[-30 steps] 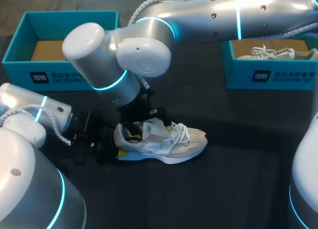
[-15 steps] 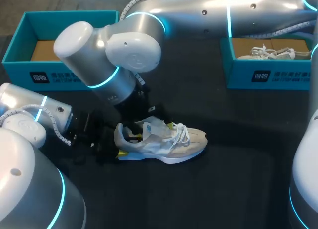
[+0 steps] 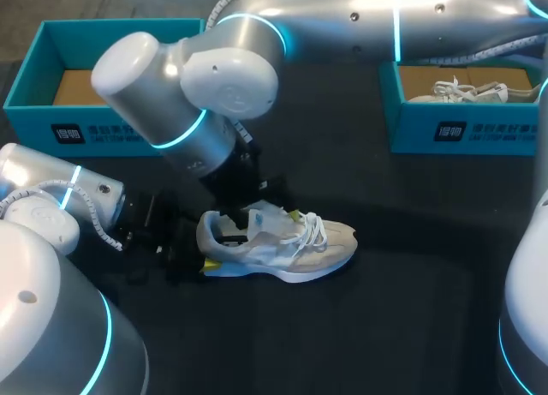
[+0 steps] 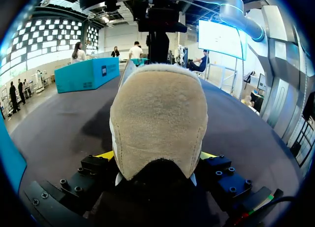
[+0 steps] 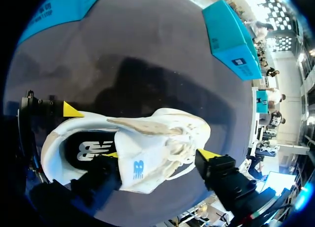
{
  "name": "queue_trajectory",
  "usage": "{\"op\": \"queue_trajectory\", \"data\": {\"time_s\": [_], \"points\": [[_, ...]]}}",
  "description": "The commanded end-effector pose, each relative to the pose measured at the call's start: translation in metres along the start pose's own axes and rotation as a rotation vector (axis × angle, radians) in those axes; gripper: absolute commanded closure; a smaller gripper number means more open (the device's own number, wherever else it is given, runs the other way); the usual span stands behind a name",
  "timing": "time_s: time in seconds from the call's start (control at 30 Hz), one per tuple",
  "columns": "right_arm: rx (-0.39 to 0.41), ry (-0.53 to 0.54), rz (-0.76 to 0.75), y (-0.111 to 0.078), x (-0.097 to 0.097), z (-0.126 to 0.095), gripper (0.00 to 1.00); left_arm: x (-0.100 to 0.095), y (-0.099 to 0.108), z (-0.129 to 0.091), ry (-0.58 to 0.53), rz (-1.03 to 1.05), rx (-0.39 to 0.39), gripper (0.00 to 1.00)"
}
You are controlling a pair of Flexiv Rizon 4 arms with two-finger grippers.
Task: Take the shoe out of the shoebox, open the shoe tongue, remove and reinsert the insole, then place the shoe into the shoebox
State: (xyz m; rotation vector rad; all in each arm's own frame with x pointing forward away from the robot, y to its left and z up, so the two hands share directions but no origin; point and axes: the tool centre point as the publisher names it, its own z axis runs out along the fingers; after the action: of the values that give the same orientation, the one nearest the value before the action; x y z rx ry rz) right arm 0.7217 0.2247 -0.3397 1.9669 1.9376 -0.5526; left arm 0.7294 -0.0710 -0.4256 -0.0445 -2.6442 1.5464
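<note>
Now two shoes and two boxes: the shoe lies on the table, apart from the left box; a second shoe sits in the right box. Left gripper clamps the shoe's heel; right gripper is over its tongue, grip unclear. Right arm has shifted slightly left since a second ago; shoe unmoved. Both boxes carry printed labels.

Shoe on table, between shoeboxes

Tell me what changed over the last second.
The right arm swung its big joint left and slightly up; the right claw barely shifted at the tongue. Nothing was visibly grasped or released. The shoe lies where it was on the table, and the left claw is clamped on its heel as before.
</note>
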Motion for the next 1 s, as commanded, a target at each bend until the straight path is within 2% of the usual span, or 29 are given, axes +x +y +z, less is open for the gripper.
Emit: {"op": "queue_trajectory", "data": {"time_s": [0.03, 0.3, 0.43, 0.57, 0.67, 0.7, 1.0], "points": [[-0.008, 0.003, 0.208, -0.005, -0.005, -0.003, 0.55, -0.002, 0.002, 0.003, 0.001, -0.001, -0.003, 1.0], [-0.013, 0.01, 0.232, -0.003, -0.014, -0.007, 0.62, -0.002, 0.002, 0.003, 0.001, -0.001, -0.003, 1.0], [-0.014, 0.028, 0.25, -0.004, -0.019, -0.008, 0.7, -0.002, 0.002, 0.003, 0.001, -0.001, -0.003, 1.0], [-0.013, 0.068, 0.265, -0.005, -0.024, -0.006, 0.82, -0.002, 0.002, 0.003, 0.001, -0.001, -0.003, 1.0], [-0.014, 0.082, 0.277, -0.005, -0.027, -0.005, 0.98, -0.002, 0.002, 0.003, 0.001, -0.001, -0.003, 1.0], [-0.015, 0.085, 0.283, -0.006, -0.028, -0.005, 1.0, -0.002, 0.002, 0.003, 0.001, -0.001, -0.003, 1.0], [-0.017, 0.158, 0.32, -0.008, -0.037, -0.001, 1.0, -0.002, 0.002, 0.003, 0.001, -0.001, -0.003, 1.0]]}}
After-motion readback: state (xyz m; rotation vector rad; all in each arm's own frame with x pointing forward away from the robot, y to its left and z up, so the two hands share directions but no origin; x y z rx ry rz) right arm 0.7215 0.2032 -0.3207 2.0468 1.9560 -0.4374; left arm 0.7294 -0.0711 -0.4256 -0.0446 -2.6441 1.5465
